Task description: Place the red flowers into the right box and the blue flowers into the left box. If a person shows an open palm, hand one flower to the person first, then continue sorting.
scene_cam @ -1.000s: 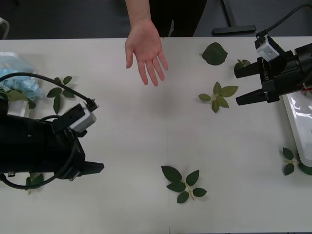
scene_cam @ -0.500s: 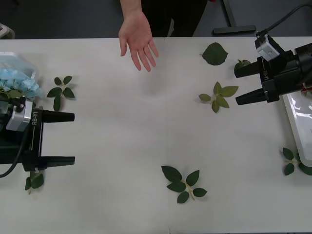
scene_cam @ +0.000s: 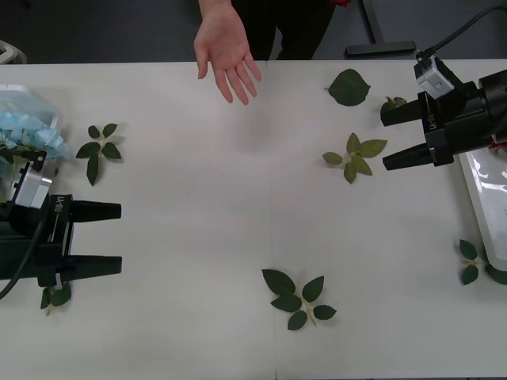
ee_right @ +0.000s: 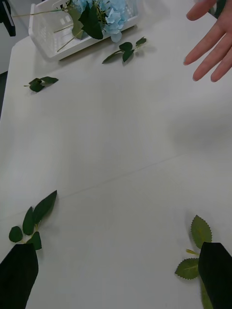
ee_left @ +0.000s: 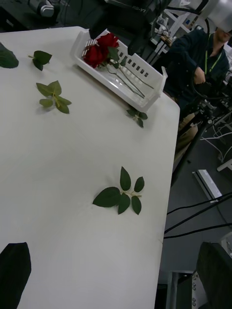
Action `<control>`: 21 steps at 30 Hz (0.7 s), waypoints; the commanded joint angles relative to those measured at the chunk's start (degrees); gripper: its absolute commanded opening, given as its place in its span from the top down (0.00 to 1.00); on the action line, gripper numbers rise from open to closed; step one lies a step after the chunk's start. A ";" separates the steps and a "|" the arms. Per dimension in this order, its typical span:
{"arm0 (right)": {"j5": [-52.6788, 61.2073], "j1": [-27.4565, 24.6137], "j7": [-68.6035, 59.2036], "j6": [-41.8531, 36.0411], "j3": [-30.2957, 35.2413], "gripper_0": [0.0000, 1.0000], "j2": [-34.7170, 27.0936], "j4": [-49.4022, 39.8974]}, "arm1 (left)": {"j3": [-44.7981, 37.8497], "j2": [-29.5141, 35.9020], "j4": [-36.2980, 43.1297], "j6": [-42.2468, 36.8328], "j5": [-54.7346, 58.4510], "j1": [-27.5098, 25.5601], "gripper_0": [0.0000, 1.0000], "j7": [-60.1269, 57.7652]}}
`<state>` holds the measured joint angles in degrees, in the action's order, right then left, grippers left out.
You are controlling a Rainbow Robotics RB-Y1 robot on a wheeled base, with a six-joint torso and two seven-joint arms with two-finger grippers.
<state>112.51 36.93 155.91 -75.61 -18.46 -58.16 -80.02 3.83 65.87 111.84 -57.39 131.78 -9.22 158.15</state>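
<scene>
Where fluffy blue flowers (ee_right: pixel 108 13) lie, the left box (ee_right: pixel 43 34) looks ribbed.

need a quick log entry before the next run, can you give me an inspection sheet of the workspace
surface: white table, no flowers loose on it
job's things: red flowers lie in the right box; blue flowers lie in the left box; open palm held over the far edge
clutter: loose leaf sprigs scattered about, e.g. a sprig near the front edge, another near the right arm, and a single leaf at the far side
grippers: left gripper open, empty, beside the left box; right gripper open, empty, beside the right box
cables: a black cable runs to the right wrist
surroundings: a seated person beyond the table
</scene>
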 commanded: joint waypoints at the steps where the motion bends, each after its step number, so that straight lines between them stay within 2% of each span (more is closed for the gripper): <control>1: 0.78 -0.10 -0.91 0.55 0.88 0.03 -2.31 -1.37 | -0.40 0.32 -4.53 -5.36 1.12 5.44 0.00 -3.15; 7: 0.78 -0.10 -0.91 0.64 0.88 0.03 -2.31 -1.37 | -0.32 -5.05 -8.13 -9.40 1.55 8.70 0.00 -3.15; 21: 0.78 -0.10 -0.91 0.73 0.88 0.03 -2.31 -1.37 | -1.37 -10.06 -8.84 -10.28 5.25 9.14 0.00 -3.15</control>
<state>112.51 36.93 155.91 -75.30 -18.46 -58.16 -80.02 3.83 57.24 103.35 -66.98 135.97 -1.66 158.15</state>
